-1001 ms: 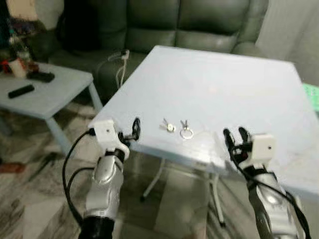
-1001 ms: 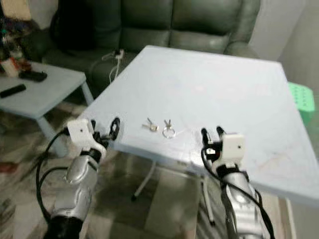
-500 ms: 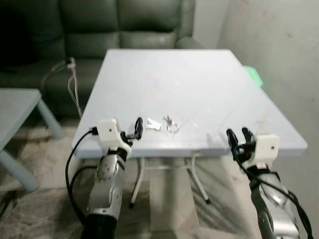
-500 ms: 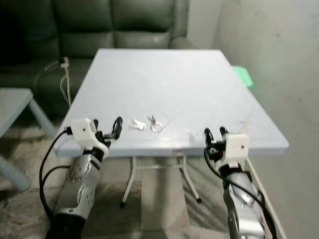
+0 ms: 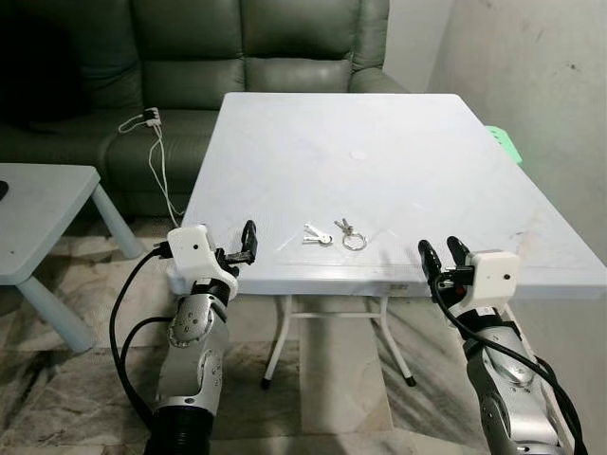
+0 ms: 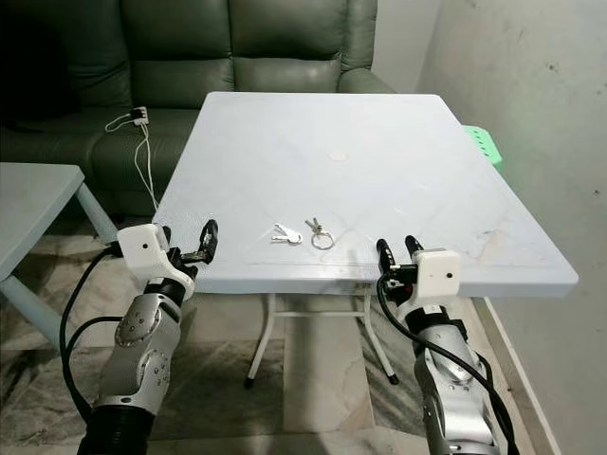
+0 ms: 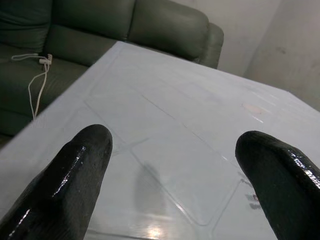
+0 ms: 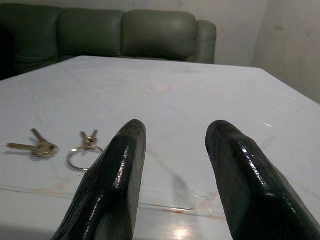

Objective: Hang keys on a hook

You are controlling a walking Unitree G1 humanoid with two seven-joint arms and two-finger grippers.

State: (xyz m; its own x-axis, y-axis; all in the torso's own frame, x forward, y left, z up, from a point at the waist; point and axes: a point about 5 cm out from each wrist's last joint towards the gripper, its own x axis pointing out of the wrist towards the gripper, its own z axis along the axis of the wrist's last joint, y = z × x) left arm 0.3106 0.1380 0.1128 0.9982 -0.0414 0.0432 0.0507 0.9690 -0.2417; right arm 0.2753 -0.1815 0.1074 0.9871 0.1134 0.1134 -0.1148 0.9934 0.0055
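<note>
— Where are the keys, from where the robot stands?

— On the white tabletop [image 5: 398, 142], close to its near edge. There's a key ring with small keys [image 5: 350, 234] and a separate pair of keys just beside it. Both lie ahead of the right hand [image 5: 442, 256] and off toward the left one, roughly between the two hands.

— And the hands?

— Both empty. The right hand hovers at the table's front edge, its two black fingers [image 8: 116, 175] spread apart with nothing between them. The left hand [image 5: 248, 242] sits at the near left corner, fingers [image 7: 75, 175] wide open too, holding nothing.

— How will the bunch handle, do you think?

— Light, I'd guess, and hard metal, so nothing to break. But the pieces are thin and flat against a smooth surface, so long fingers may skid over them or push them along. The keys hang loose on the ring and will dangle and swing once lifted.

— So where to grip?

— I'd pinch the ring itself, or the keys where they join it, leaving the loop open for hanging. I can't see a hook from here.
</note>
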